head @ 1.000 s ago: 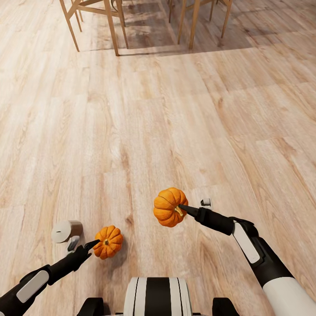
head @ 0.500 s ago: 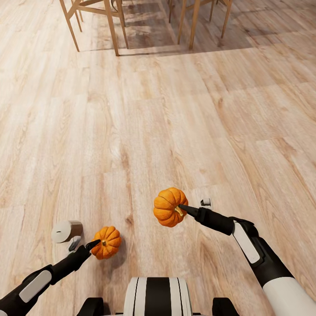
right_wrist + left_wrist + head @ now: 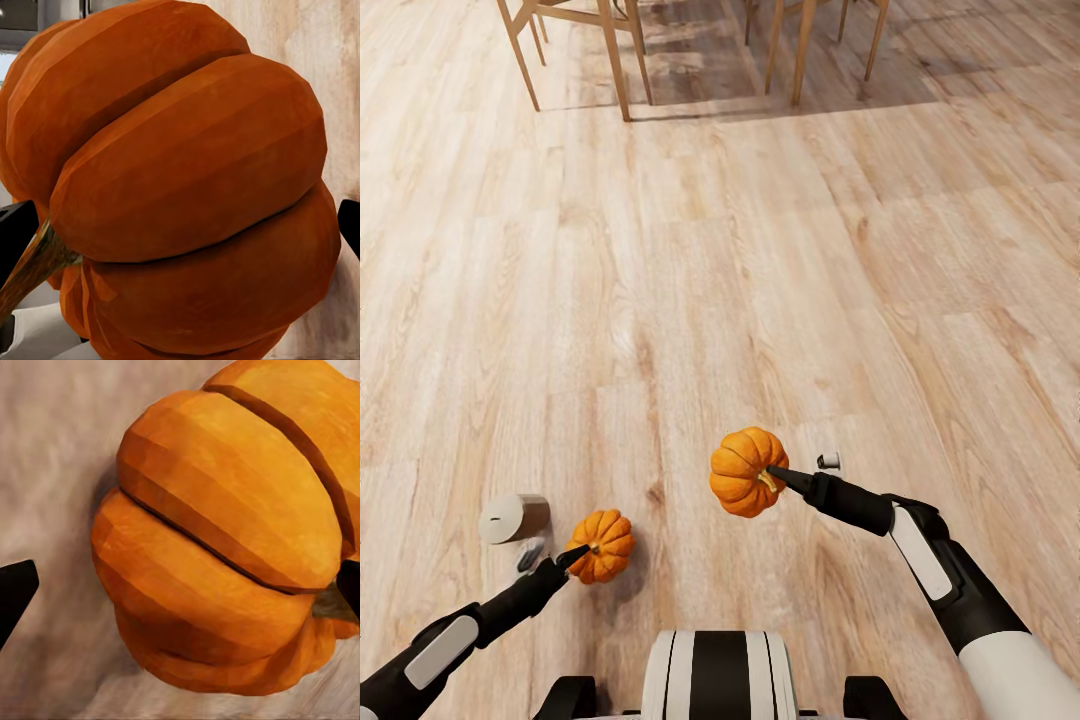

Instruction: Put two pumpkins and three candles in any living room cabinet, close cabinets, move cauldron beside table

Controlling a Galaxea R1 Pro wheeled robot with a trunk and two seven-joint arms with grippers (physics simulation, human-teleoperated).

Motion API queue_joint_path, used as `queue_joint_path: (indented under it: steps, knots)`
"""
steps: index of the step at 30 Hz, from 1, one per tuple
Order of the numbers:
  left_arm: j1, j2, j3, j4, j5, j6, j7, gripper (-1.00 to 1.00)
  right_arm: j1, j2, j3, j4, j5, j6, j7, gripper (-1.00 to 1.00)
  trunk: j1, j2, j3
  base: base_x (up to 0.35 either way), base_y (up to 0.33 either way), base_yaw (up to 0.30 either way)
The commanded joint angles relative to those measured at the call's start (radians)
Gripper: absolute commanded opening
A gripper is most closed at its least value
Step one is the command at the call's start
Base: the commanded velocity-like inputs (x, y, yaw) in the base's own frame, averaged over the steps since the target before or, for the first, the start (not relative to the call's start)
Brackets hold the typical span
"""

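- Pumpkins: we held one [image 3: 747, 472] aloft, right fingers [image 3: 772, 470] clamped on it.
- Second pumpkin [image 3: 601, 545] lay on the floor [image 3: 720, 280] — between our spread left fingers [image 3: 572, 555], not yet gripped.

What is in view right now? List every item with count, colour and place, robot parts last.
pumpkins: 2, orange; one lifted above the floor at the right gripper, one low at the left gripper, over its shadow on the floor.
candle: 1, pale grey-white cylinder, lying on its side on the floor beside the left pumpkin.
floor: 1, light wood planks, throughout.
furniture legs: several, light brown wood, far end of the floor.
left gripper: 1, black, around the left pumpkin.
right gripper: 1, black, shut on the raised pumpkin.
robot trunk: 1, white and black, bottom centre of the head view.
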Motion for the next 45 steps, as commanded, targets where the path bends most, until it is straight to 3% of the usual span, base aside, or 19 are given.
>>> queue_joint_path:
  steps: [1, 29, 30, 45]
  knots:
    - [0.000, 0.001, -0.009, 0.003, -0.005, -0.001, 0.038, 1.00, 0.000, -0.001, 0.002, 0.000, -0.008, 0.007, -0.001, -1.00, 0.000, 0.000, -0.001, -0.244, 0.000, 0.000]
    - [0.000, 0.001, -0.010, 0.003, -0.005, -0.016, 0.038, 1.00, 0.000, -0.001, 0.001, 0.000, -0.009, 0.007, -0.001, -1.00, 0.000, 0.000, -0.001, 0.041, -0.061, 0.000]
    - [0.000, 0.001, -0.010, 0.003, -0.005, -0.018, 0.038, -1.00, 0.000, -0.001, 0.001, 0.000, -0.009, 0.007, -0.001, -1.00, 0.000, 0.000, -0.001, 0.002, -0.002, 0.000]
    - [0.000, 0.002, -0.012, 0.004, -0.005, -0.042, 0.037, -1.00, 0.000, -0.001, 0.000, 0.000, -0.009, 0.007, -0.001, -1.00, 0.000, 0.000, -0.001, 0.000, 0.000, 0.000]
